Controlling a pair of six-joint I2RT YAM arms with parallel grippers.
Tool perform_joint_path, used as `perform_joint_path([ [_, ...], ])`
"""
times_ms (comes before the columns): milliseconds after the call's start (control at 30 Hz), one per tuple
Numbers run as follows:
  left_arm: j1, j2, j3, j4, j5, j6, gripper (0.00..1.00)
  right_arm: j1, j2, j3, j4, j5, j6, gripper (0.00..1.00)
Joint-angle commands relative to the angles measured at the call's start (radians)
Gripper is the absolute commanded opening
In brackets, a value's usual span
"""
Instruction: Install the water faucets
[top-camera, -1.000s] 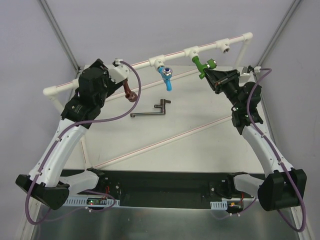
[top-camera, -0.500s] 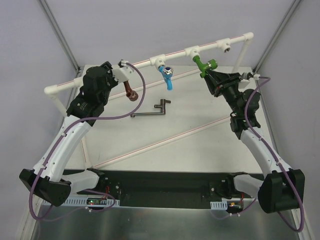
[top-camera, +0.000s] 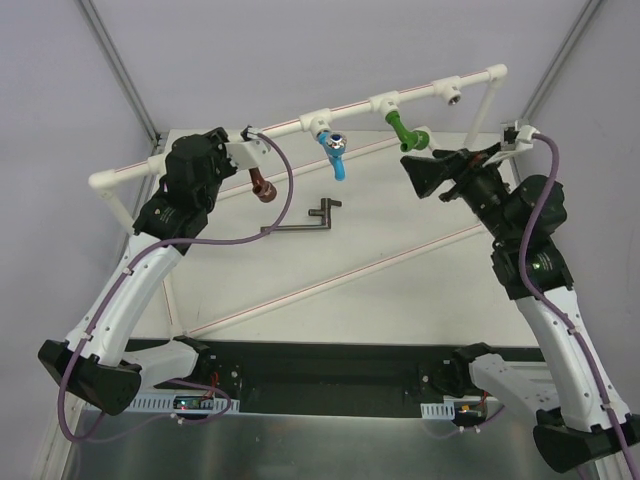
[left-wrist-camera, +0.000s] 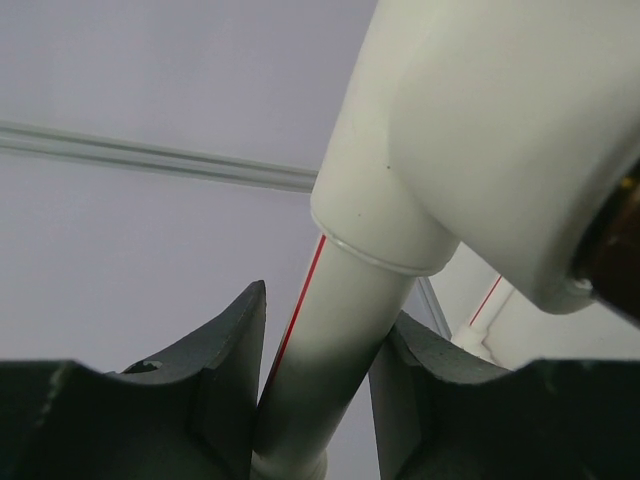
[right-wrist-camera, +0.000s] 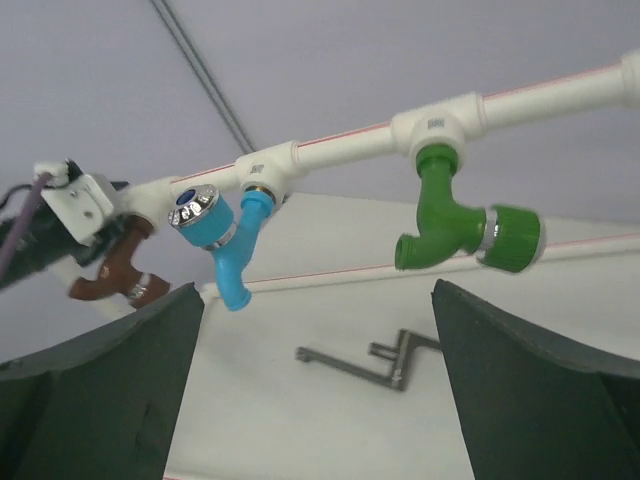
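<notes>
Three water faucets hang from tees on the white pipe frame (top-camera: 360, 104): green (top-camera: 405, 132), blue (top-camera: 333, 152) and reddish-brown (top-camera: 260, 185). My right gripper (top-camera: 412, 172) stands wide open just right of and below the green faucet (right-wrist-camera: 450, 225), apart from it, with nothing between its fingers (right-wrist-camera: 100, 390). The right wrist view also holds the blue faucet (right-wrist-camera: 225, 245) and the reddish-brown one (right-wrist-camera: 115, 270). My left gripper (top-camera: 247, 143) is shut on the white pipe (left-wrist-camera: 320, 370) just beside the tee (left-wrist-camera: 480, 150) that carries the reddish-brown faucet.
A dark metal L-shaped tool (top-camera: 300, 222) lies on the white table below the blue faucet. One more fitting with a silver socket (top-camera: 455, 97) sits on the pipe near its right corner post (top-camera: 480, 105). Red-striped pipes cross the table diagonally.
My right gripper has opened, let go of the green faucet and drawn back to the right. The left gripper has closed on the pipe.
</notes>
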Motion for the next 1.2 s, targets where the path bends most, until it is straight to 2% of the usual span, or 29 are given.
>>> perform_joint_path([
  [0, 0.009, 0.026, -0.040, -0.009, 0.026, -0.277, 0.07, 0.097, 0.023, 0.098, -0.199, 0.109, -0.696, 1.00],
  [100, 0.009, 0.023, -0.046, -0.007, 0.032, -0.280, 0.05, 0.144, 0.086, 0.162, -0.267, 0.182, -0.886, 0.96],
  [167, 0.009, 0.020, -0.049, -0.009, 0.035, -0.283, 0.04, 0.160, 0.129, 0.175, -0.266, 0.240, -0.948, 0.96],
  [300, 0.009, 0.023, -0.054, -0.009, 0.038, -0.286, 0.03, 0.167, 0.189, 0.198, -0.260, 0.244, -1.060, 0.96],
  [367, 0.009, 0.029, -0.055, -0.009, 0.037, -0.286, 0.02, 0.180, 0.219, 0.204, -0.257, 0.251, -1.071, 0.96],
  [533, 0.009, 0.035, -0.055, -0.007, 0.041, -0.291, 0.02, 0.204, 0.285, 0.182, -0.152, 0.380, -1.066, 0.99],
  [600, 0.009, 0.035, -0.057, -0.009, 0.040, -0.290, 0.02, 0.204, 0.304, 0.188, -0.132, 0.391, -1.036, 0.95],
  [633, 0.009, 0.037, -0.058, -0.007, 0.040, -0.288, 0.02, 0.204, 0.316, 0.193, -0.126, 0.390, -1.011, 0.93],
  [867, 0.009, 0.042, -0.063, -0.009, 0.041, -0.285, 0.01, 0.201, 0.315, 0.190, -0.095, 0.333, -0.691, 0.57],
  [933, 0.009, 0.040, -0.063, -0.006, 0.044, -0.286, 0.01, 0.187, 0.305, 0.187, -0.086, 0.290, -0.539, 0.47],
  [1000, 0.009, 0.037, -0.065, -0.009, 0.048, -0.288, 0.01, 0.163, 0.295, 0.172, -0.053, 0.183, -0.366, 0.39],
  [1033, 0.009, 0.035, -0.065, -0.007, 0.049, -0.288, 0.01, 0.155, 0.293, 0.165, -0.049, 0.145, -0.321, 0.30],
  [1167, 0.009, 0.034, -0.065, -0.009, 0.052, -0.288, 0.01, 0.089, 0.288, 0.116, 0.172, -0.061, 0.039, 0.09],
])
